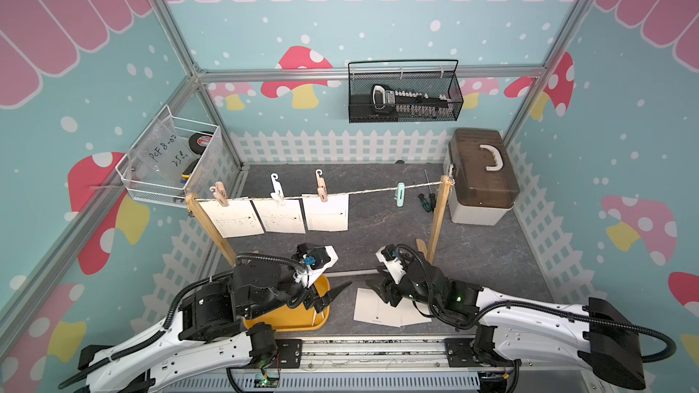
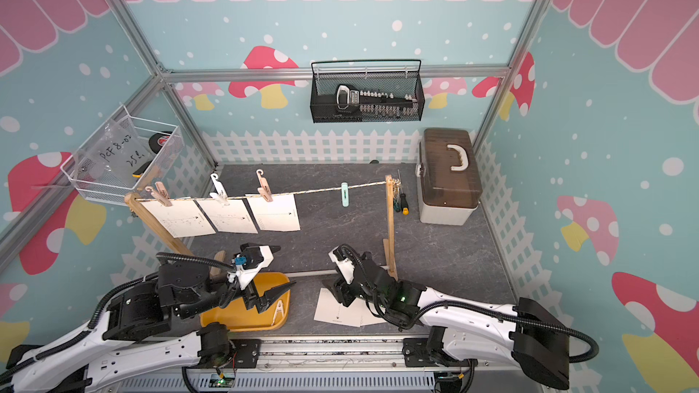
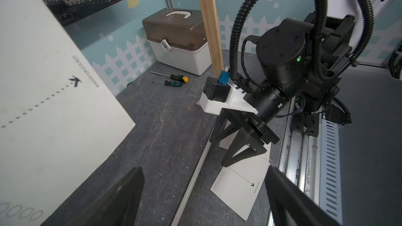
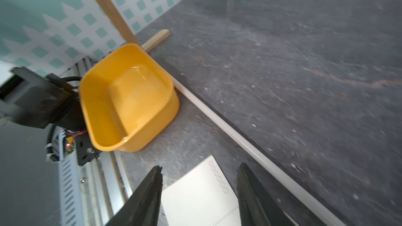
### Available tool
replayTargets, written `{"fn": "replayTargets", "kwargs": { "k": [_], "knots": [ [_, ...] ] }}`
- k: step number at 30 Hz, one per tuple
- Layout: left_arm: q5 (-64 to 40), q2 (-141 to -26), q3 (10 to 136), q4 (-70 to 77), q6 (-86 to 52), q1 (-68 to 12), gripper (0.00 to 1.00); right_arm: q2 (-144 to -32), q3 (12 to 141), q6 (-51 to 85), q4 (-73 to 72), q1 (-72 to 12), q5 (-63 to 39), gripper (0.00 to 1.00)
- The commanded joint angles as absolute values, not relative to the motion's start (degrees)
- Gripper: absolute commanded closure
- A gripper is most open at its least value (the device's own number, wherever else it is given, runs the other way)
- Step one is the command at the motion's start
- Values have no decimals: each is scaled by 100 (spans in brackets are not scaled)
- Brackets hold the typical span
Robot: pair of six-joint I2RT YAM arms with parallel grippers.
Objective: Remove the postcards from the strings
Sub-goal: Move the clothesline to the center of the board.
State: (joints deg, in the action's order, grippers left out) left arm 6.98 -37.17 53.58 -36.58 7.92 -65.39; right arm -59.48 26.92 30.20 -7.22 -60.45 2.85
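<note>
Dark grey tabletop (image 1: 382, 228) fills the floor of a booth papered with mushrooms. We see three postcards (image 1: 281, 217) hanging by pegs (image 1: 320, 187) from the string (image 1: 378, 190), which runs between two wooden posts (image 1: 438, 217). A mint peg (image 1: 400, 193) sits alone on the string, nearer the right post. Two more postcards (image 1: 372, 306) lie flat and overlapping near the front edge. Our right gripper (image 1: 378, 289) stands over them, jaws parted with nothing between them, tips well above the top one. Our left gripper (image 1: 333, 294) hangs above the yellow bin (image 1: 280, 321), jaws spread wide and holding nothing. A white peg (image 2: 279, 308) lies in the bin.
</note>
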Motion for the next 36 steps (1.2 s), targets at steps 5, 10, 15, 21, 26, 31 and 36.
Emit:
{"fn": "replayTargets", "kwargs": {
  "k": [5, 10, 15, 21, 26, 31, 36],
  "knots": [
    [125, -4248, 5383, -3313, 725, -6531, 8, -6272, 2405, 3863, -720, -5340, 10, 47],
    [32, -4452, 5397, -3261, 668, -6533, 9, -6982, 2528, 3987, -940, -5217, -289, 48],
    [-9, -4500, 5319, -3149, 633, -6525, 8, -7466, 2588, 4060, -1094, -5144, -461, 49],
    [-16, -4531, 5275, -3107, 633, -6526, 8, -7717, 2695, 3959, -1161, -5010, -328, 49],
    [-35, -4562, 5265, -3086, 642, -6527, 8, -8019, 2910, 3724, -1162, -4763, -266, 50],
    [-17, -4536, 5256, -3068, 642, -6522, 8, -8586, 3335, 3489, -1160, -4597, -398, 51],
    [69, -4477, 5181, -3012, 642, -6515, 8, -9217, 3909, 3251, -1160, -4486, -504, 52]
  ]
}}
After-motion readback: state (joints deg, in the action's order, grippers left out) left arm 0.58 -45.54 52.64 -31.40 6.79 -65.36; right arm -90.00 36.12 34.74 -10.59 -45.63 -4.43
